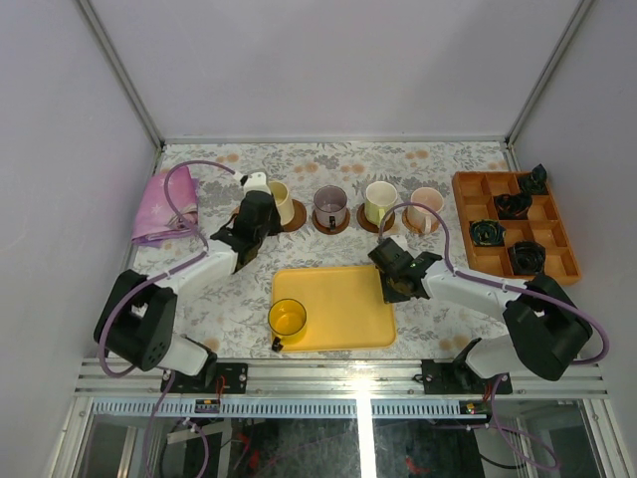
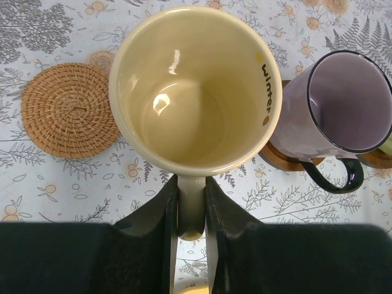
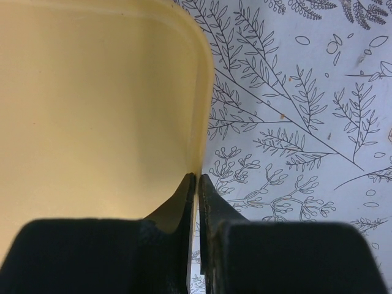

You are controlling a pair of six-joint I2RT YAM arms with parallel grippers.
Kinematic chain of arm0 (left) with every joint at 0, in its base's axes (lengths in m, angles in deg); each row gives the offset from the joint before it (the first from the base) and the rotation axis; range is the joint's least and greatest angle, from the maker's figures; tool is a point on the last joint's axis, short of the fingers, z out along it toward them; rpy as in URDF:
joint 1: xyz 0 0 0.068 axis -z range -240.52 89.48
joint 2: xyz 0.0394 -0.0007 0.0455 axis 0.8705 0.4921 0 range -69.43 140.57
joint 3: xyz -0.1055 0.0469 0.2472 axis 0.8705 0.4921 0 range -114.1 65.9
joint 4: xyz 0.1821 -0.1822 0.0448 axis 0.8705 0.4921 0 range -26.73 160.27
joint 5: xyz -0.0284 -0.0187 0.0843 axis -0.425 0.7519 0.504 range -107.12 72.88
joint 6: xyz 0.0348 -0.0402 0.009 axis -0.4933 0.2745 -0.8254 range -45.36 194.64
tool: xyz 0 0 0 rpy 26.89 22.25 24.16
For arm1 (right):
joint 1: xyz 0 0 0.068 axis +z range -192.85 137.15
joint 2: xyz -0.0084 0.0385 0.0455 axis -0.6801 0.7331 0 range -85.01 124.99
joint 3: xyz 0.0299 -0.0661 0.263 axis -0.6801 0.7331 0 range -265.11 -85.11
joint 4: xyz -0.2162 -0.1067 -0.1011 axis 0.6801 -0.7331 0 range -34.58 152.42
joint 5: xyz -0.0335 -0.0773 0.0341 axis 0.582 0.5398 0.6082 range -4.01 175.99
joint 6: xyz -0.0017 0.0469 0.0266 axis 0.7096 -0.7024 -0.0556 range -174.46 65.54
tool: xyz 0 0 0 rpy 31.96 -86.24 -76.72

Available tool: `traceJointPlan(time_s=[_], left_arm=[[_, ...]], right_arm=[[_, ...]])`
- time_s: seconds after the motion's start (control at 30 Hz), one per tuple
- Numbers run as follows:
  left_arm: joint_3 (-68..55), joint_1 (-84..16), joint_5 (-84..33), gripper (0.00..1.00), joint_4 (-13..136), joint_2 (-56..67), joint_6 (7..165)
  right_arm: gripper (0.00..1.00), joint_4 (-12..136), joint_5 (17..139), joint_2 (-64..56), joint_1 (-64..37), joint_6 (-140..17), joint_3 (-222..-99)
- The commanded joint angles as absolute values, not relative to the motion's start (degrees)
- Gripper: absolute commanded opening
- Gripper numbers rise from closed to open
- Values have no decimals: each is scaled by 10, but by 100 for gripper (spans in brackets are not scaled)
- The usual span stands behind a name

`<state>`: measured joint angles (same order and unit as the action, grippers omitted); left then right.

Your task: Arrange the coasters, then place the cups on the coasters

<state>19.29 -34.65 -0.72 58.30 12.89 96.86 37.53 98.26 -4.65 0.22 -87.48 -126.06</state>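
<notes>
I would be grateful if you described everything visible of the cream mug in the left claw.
The glossy cream ceramic mug is upright and empty, with "winter" lettered in black inside its rim. The left claw pinches its handle. A bare round woven coaster lies left of it in the wrist view, the purple mug close on the right.

the left gripper (image 2: 192,184) is closed on the handle (image 2: 192,211) of a cream ceramic mug (image 2: 196,92); one black finger presses each side of the handle. the mug is upright, empty and seen from directly above, with the word "winter" printed inside its rim. a round woven tan coaster (image 2: 69,110) lies bare to its left on the floral-printed white tablecloth (image 2: 49,24). to the right, a purple-grey mug (image 2: 343,104) with a dark handle stands on a dark brown wooden coaster (image 2: 285,162), just beside the cream mug.
</notes>
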Motion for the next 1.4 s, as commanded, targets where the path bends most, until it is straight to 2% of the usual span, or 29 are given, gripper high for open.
traceJointPlan(time_s=[0.0,1.0,1.37], left_arm=[[155,-350,-19,0,499,138,958],[104,-351,-7,0,478,233,945],[95,-351,1,0,480,244,948]], right_arm=[[0,361,940,-39,6,-874,-1255],[0,332,910,-53,5,-893,-1233],[4,335,921,-52,6,-896,-1231]])
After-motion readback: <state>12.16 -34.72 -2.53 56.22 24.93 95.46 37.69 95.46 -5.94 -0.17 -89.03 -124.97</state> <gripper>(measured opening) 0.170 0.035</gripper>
